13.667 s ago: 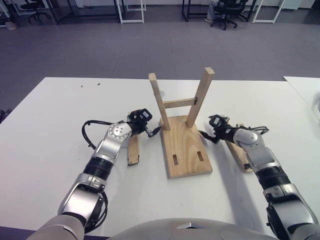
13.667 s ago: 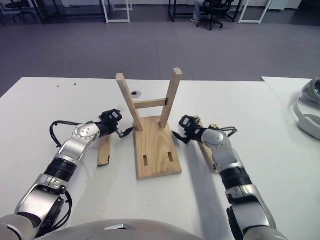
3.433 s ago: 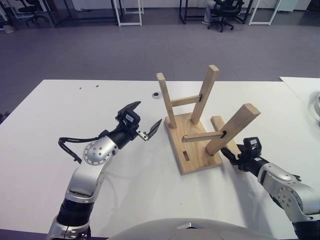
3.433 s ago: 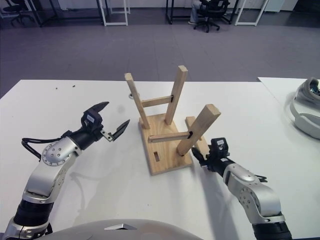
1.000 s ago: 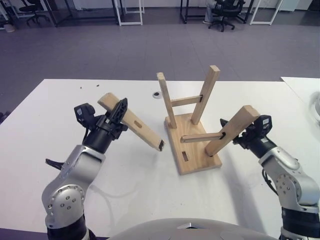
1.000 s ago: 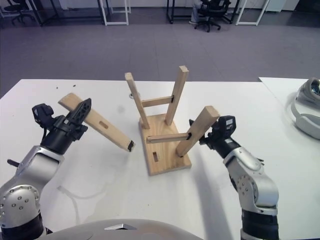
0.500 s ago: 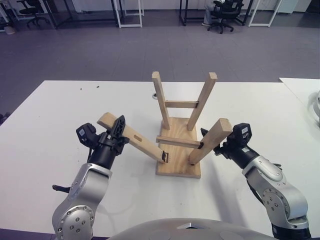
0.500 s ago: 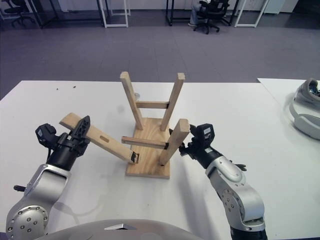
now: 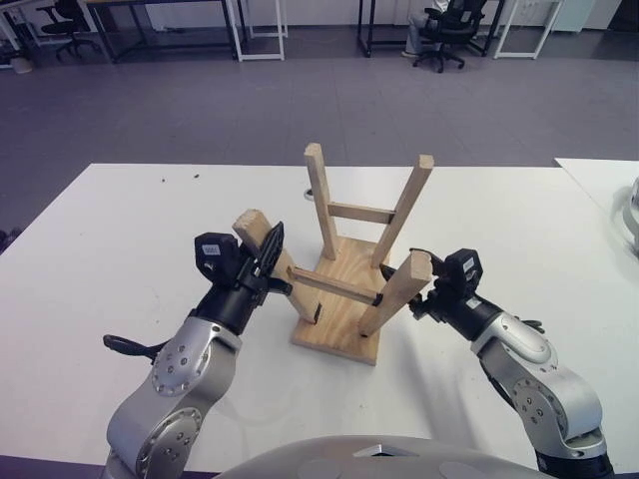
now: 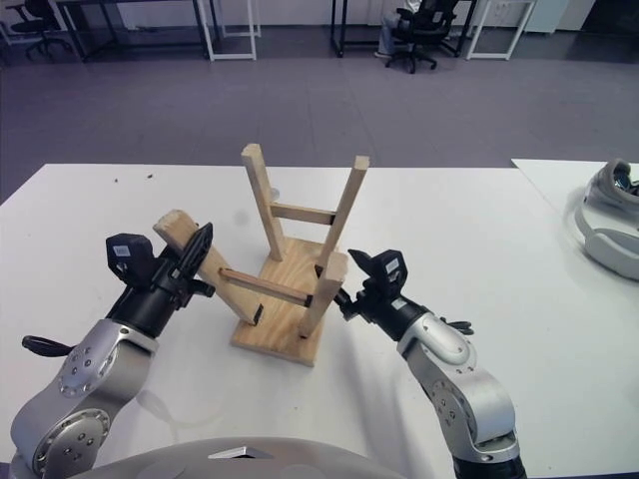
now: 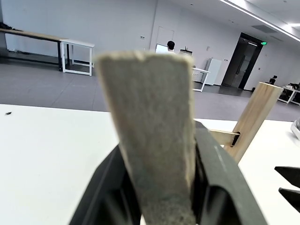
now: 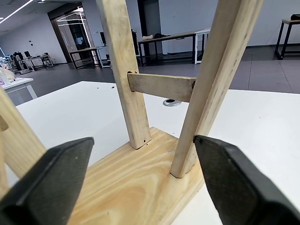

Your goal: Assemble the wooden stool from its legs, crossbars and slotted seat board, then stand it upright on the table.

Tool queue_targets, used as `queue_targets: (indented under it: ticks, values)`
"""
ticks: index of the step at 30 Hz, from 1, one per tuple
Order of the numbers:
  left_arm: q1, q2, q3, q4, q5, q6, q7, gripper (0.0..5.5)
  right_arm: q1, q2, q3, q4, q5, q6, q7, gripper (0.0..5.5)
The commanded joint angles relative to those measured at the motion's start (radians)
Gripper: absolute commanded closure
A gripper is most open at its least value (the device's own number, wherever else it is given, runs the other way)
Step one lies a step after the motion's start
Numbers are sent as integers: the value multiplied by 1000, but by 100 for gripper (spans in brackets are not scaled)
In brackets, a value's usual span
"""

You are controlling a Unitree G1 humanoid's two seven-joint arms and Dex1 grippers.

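The seat board lies flat on the white table with two far legs standing in it, joined by a crossbar. My left gripper is shut on the near left leg, whose end shows between the jaws in the left wrist view. This leg slants down to the board's left edge. A second crossbar runs from it to the near right leg, which leans on the board. My right gripper is open just right of that leg, its fingers spread with nothing between them.
A white headset-like object lies on a neighbouring table at the right. The table's far edge runs behind the stool, with grey floor and office furniture beyond. Bare tabletop stretches to the left and in front of the board.
My left gripper has carried its leg rightward and steeper, up to the board's left edge. The board and near frame have turned slightly. My right gripper has shifted a little left, still by its leg.
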Motion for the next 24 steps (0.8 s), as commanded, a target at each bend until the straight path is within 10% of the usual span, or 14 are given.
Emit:
queue_targets:
  ticks: [1,14,24]
  values:
    - [68,44,-35,95,107,95,1,446,-11,-3,-25,1,11,-3,0,155]
    - [-3,125,-157,154,259,178,-105,270,-50,-15,-18,27,-12,3,6,155]
    - [-80,-127,-39,63,53,-8,-202,98,-77,-21,-30,66,-32,9,-13,155]
